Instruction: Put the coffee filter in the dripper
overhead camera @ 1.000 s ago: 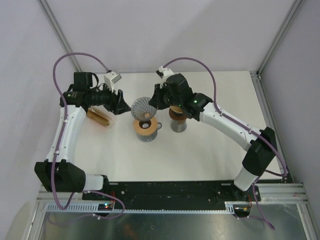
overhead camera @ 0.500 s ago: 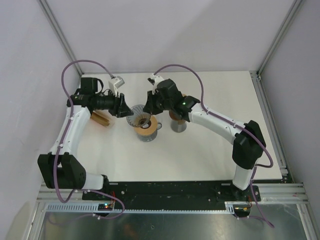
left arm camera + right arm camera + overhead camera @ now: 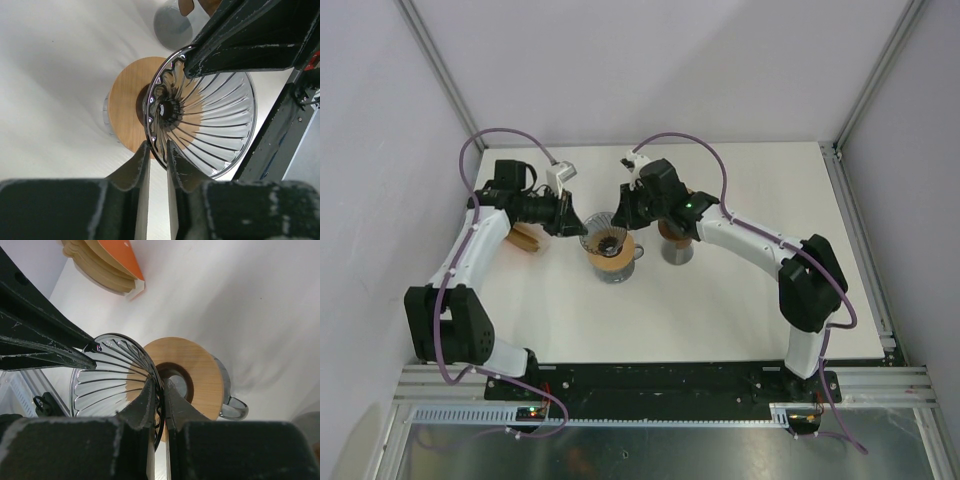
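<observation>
Robot lab test cell, not a kitchen. The white tabletop [image 3: 720, 310] is boxed in by plain pale wall panels [image 3: 650, 70] on the left, far and right sides. Bare aluminium frame posts [image 3: 876, 75] rise from the far corners.

At the near edge, a black mounting plate [image 3: 670, 378] carries both my arm bases. An aluminium extrusion rail [image 3: 890, 383] runs alongside it, with a slotted cable duct [image 3: 470, 413] at near left. Purple cables [image 3: 685, 136] loop loose off each arm.

The only domestic ware is a glass dripper [image 3: 603, 232], the wood-collared server under it, a wood-topped cup to the right of that and a stack of paper filters [image 3: 523, 237] at far left.
</observation>
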You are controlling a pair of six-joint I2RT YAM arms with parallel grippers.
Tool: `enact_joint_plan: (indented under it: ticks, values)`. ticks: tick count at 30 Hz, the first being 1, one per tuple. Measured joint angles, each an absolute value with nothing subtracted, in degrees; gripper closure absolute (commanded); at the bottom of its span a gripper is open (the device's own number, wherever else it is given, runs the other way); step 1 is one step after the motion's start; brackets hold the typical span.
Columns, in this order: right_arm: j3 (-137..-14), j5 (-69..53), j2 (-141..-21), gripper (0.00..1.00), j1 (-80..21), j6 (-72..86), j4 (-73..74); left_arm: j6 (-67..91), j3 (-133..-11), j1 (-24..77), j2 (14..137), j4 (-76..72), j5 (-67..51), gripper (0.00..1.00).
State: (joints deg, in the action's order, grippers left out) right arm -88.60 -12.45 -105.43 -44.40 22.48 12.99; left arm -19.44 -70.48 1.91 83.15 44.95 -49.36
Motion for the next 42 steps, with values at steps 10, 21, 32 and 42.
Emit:
enact_joint_plan:
  ticks: [10,21,32,42]
  values:
    - [-87.96,-12.86,-106.34,1.0,-43.79,22.46,12.99,-18.94,-70.46,2.98,85.21,43.94,-47.94,0.92]
    - [-87.55,-14.5,-108.12,1.0,-43.48,22.06,11.31,-19.05,-70.02,3.42,86.17,43.44,-45.71,1.0]
    - [-87.13,-12.88,-108.33,1.0,-43.99,19.81,9.96,-19.77,-68.84,3.42,86.17,41.5,-45.67,1.0]
    - [-86.87,-11.7,-108.53,1.0,-44.18,19.35,9.06,-20.12,-68.16,3.42,86.17,39.88,-45.74,1.0]
